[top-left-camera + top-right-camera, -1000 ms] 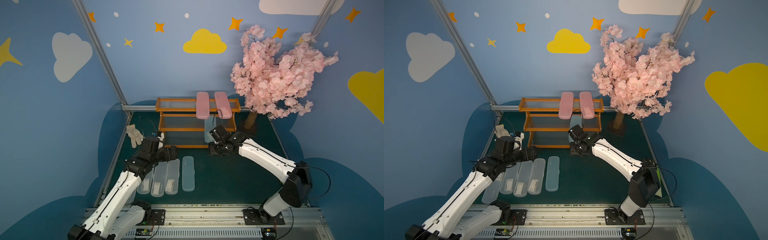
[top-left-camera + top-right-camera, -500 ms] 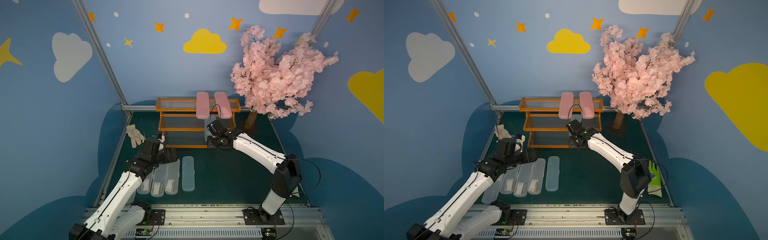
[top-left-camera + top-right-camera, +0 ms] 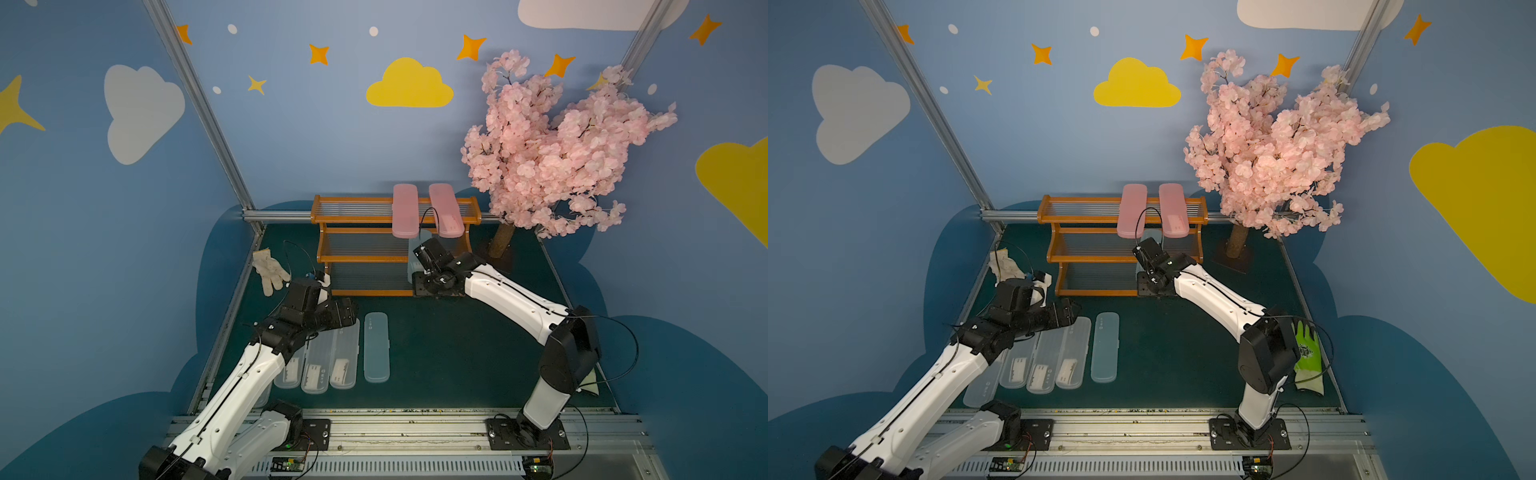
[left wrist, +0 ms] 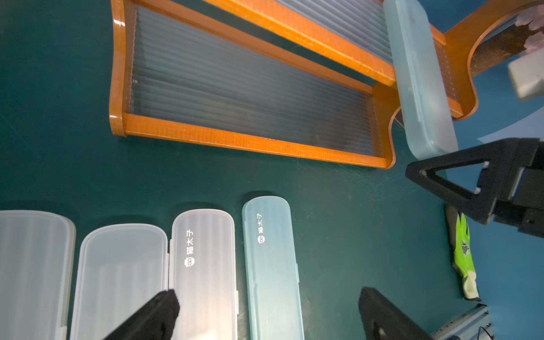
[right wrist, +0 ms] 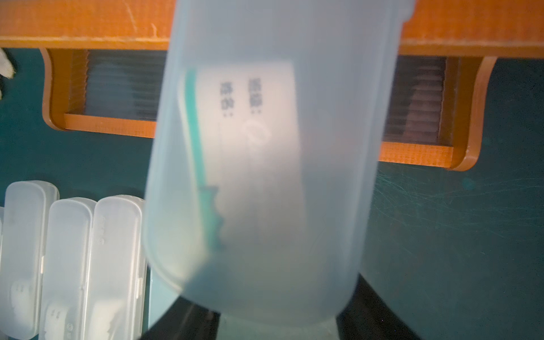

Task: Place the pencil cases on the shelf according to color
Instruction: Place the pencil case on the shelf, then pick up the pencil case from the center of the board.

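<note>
The pale blue pencil case lies sloped over the shelf at one end, overhanging the front rail; let go here, it may slide onto the bench. The right gripper reaches low to the case's near end, but I cannot tell whether its fingers are gripping it. The left gripper hovers spread wide over the second blue case.

**Staged robot test booth.** Blue walls printed with clouds and stars, aluminium frame posts, a fake blossom tree far right, a green mat, and the left arm and right arm bolted to a near metal rail.
</note>
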Robot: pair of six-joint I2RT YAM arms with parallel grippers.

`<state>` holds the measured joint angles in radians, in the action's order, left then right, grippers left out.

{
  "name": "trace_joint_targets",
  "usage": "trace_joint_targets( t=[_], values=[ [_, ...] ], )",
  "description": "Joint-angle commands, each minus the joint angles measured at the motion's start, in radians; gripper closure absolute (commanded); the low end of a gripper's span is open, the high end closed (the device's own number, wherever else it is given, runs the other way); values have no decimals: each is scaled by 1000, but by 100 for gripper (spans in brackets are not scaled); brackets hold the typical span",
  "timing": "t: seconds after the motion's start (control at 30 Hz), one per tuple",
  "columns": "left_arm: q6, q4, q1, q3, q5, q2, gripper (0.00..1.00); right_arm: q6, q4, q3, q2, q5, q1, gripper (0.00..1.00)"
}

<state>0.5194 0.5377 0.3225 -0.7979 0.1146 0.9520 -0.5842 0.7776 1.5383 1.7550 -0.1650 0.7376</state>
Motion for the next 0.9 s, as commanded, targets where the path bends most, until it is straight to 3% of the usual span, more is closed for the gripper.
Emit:
trace_joint_targets(
  t=[0.0,0.13,0.5,0.63,0.87],
  values=[
    [17,2,-2,10,1,-13,0,1,-27,-19,-64,9,-4,22],
    [21,2,-7,8,-37,-29,0,-22,-19,-75,-120,20,22,11],
    [33,-24,-72,-2,-43,9,0,-208,-99,-358,-265,-18,244,6],
    [49,-36,-123,14,-2,15,0,-250,-142,-367,-180,15,327,6],
    [47,25,-192,28,-57,-23,0,-261,-110,-189,81,106,418,5]
  ],
)
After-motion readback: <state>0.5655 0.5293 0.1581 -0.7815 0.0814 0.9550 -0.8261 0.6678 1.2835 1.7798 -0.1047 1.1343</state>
